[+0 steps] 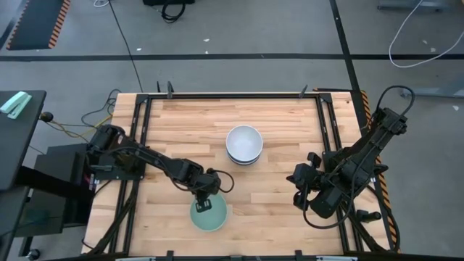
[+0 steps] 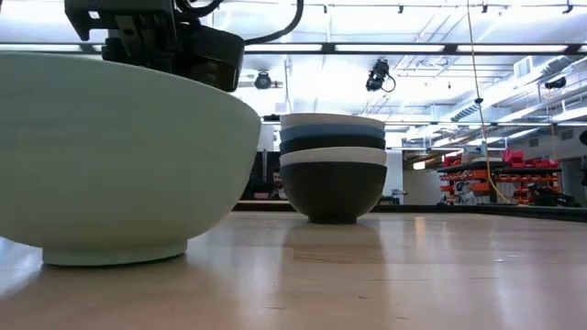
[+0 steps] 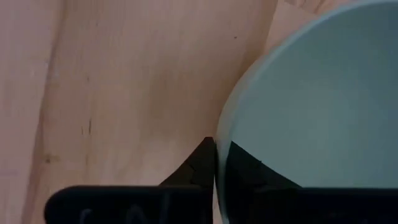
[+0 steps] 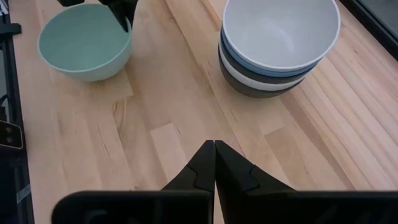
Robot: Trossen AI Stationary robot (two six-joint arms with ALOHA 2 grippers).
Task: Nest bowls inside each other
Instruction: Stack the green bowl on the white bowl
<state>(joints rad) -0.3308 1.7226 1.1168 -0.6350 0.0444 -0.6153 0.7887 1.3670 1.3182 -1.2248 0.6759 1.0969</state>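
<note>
A pale mint green bowl (image 1: pixel 210 216) (image 2: pixel 119 156) stands on its base near the table's front edge, left of the middle. My left gripper (image 1: pixel 204 204) (image 3: pixel 216 146) comes down over its far rim and is shut on it. At the table's middle, a stack of several nested bowls (image 1: pixel 243 145) (image 4: pixel 280 43) rests on its black bottom bowl, with a white bowl on top and blue, black and white ones between. My right gripper (image 1: pixel 296 190) (image 4: pixel 214 149) hangs shut above the table's right part, holding nothing. My left gripper has the mint bowl's wall at the rim (image 3: pixel 219 134), on the bowl's far side. One finger (image 3: pixel 245 171) is inside the bowl and the other (image 3: pixel 198 163) outside. The fingers come from above, pointing steeply down. The bowl stands upright with its base on the table.
Bare wood lies between the mint bowl and the stack (image 2: pixel 332 165). Black rails (image 1: pixel 142 138) frame the table's left and right sides, with cables beside them.
</note>
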